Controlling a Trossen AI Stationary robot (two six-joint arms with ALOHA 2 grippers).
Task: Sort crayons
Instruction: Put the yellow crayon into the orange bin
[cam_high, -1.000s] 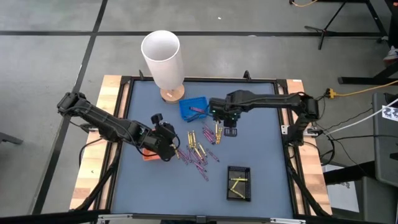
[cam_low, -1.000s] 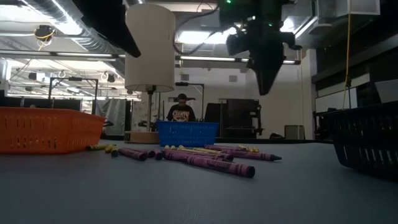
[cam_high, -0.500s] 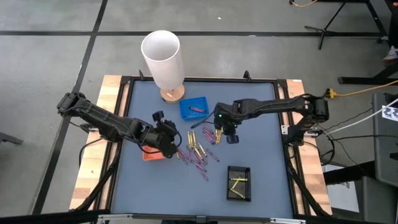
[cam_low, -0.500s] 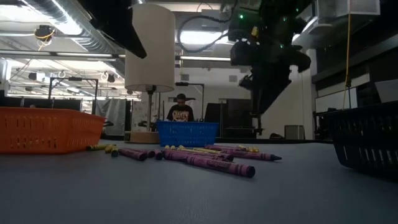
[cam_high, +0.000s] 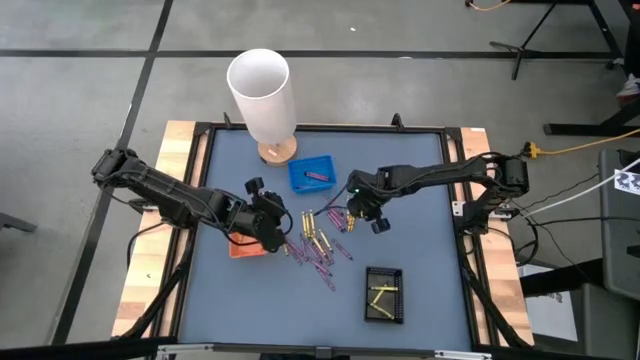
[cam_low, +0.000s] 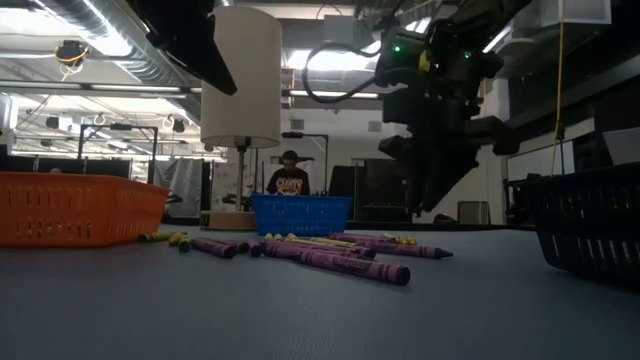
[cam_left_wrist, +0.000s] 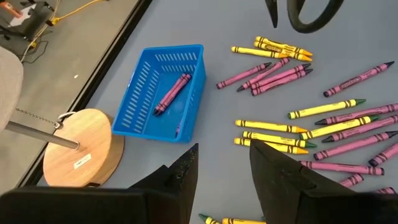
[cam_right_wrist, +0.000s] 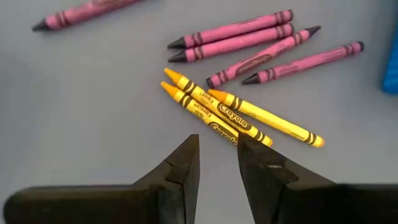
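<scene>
Hovering my right gripper (cam_right_wrist: 217, 163), fingers apart and empty, above three yellow crayons (cam_right_wrist: 233, 115) lying touching beside pink ones mid-table, I should straddle just the outermost yellow before closing. My left gripper (cam_left_wrist: 222, 174) waits open near the orange tray (cam_high: 243, 248).

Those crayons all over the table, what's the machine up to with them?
It is sorting crayons by colour into small trays. The right pincer hangs open and empty just above three yellow crayons. The left pincer, also open and empty, waits near the orange tray. The blue tray already holds purple-pink ones, the black tray yellow ones.
</scene>
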